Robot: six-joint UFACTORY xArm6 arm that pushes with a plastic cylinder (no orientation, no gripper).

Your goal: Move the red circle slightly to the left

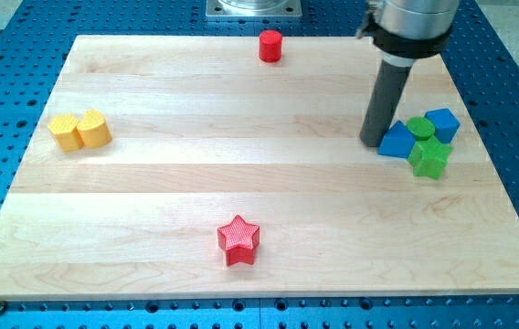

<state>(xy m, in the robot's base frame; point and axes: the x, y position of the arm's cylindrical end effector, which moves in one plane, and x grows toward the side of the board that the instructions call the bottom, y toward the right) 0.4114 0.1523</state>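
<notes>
The red circle, a short red cylinder, stands near the top edge of the wooden board, a little right of centre. My tip is at the right side of the board, far to the lower right of the red circle. It rests just left of a blue block and looks to be touching it or nearly so.
A cluster at the right holds the blue block, a green cylinder, a second blue block and a green block. Two yellow blocks sit together at the left. A red star lies near the bottom centre.
</notes>
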